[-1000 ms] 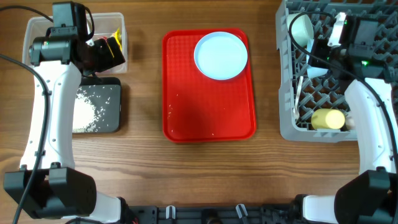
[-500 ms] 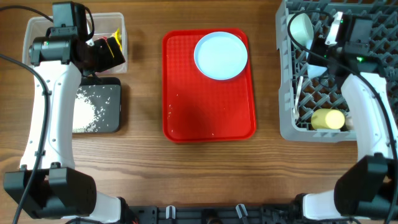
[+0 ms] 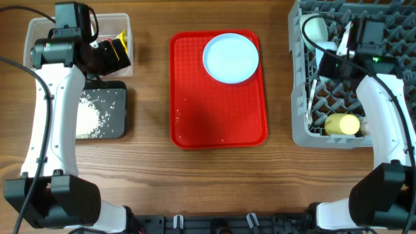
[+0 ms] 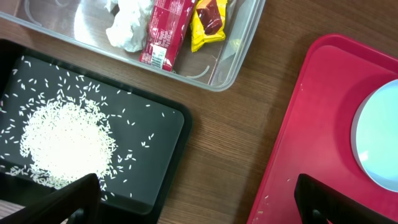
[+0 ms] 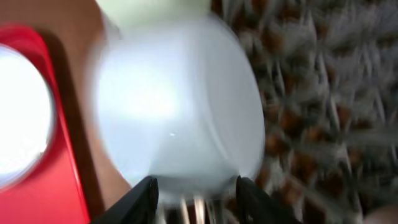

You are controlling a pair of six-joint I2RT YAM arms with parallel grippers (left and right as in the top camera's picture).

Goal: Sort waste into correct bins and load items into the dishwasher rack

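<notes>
Right gripper (image 5: 198,194) has shifted slightly toward the red tray (image 3: 195,97) since a second ago, over the dishwasher rack (image 3: 298,97) right of that tray. A blurred light blue bowl (image 5: 177,118) fills the view just past its fingers; whether it is gripped cannot be determined. Left gripper (image 4: 199,208), left of the red tray, is spread wide. The light blue plate (image 3: 231,58) rests in the red tray's far right corner.
</notes>
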